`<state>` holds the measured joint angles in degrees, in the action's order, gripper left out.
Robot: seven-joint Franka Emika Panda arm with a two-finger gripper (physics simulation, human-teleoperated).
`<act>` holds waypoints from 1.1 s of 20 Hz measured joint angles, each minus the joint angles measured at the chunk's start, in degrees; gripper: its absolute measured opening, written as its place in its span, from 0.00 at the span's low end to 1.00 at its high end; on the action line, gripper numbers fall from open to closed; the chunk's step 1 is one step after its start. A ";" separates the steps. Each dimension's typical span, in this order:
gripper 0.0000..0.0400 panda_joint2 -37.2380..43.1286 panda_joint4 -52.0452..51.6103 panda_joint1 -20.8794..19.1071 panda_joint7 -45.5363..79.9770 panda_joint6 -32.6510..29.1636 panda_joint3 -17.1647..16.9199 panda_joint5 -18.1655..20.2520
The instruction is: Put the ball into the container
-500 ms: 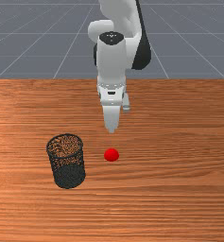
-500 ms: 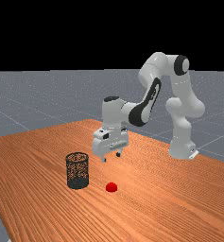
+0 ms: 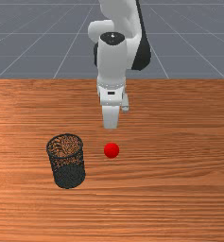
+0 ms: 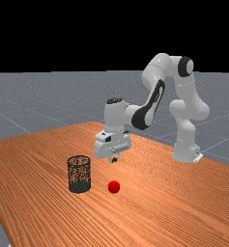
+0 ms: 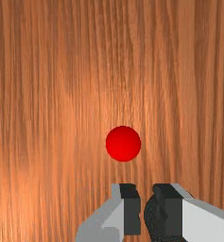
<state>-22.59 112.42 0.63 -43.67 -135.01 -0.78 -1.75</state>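
Note:
In the far view my gripper (image 4: pixel 114 159) hangs above the table, higher than the red ball (image 4: pixel 114 186) and clear of it. In the wrist view the fingers of my gripper (image 5: pixel 146 209) stand a narrow gap apart, open, holding nothing. The ball (image 5: pixel 123 143) lies beyond the fingertips. From the front, the ball (image 3: pixel 111 150) rests on the table, nearer the camera than my hand. The container, a black mesh basket (image 3: pixel 67 163), stands upright on the front view's left of the ball, apart from it. It is empty.
The orange-brown wooden table (image 3: pixel 179 142) extends around the ball and basket. The basket's open rim (image 4: pixel 79 158) rises well above the ball, about level with my fingertips in the far view. The arm reaches in from the far view's right.
My fingers have come much closer together. The ball, which looked half sunk in the tabletop, now shows as a full round slightly higher up. The basket has stayed put.

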 joint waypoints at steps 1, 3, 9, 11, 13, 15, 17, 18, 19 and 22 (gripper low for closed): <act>0.09 -0.04 0.03 -0.08 -0.21 -0.01 0.03 0.10; 0.43 -0.15 0.05 -0.23 -0.46 -0.18 0.13 0.39; 0.45 -0.50 -0.03 -0.45 -0.95 -0.20 0.37 0.94; 0.80 -0.06 0.50 -0.45 -0.96 -0.89 0.37 0.93; 0.92 0.22 0.48 -0.45 -0.96 -0.65 0.37 0.93; 0.97 -0.75 -1.36 -0.46 -1.02 2.05 0.37 0.93; 0.99 -2.42 -2.64 -0.46 -1.03 3.00 0.38 0.94; 0.99 -3.29 -3.01 -0.46 -1.03 2.93 0.38 0.94; 1.00 -4.64 -3.97 -0.46 -1.04 3.45 0.39 0.95; 1.00 -6.19 -2.76 -0.47 -0.99 -0.18 0.38 0.93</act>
<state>-28.78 109.66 0.16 -44.66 -135.18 -0.40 -0.82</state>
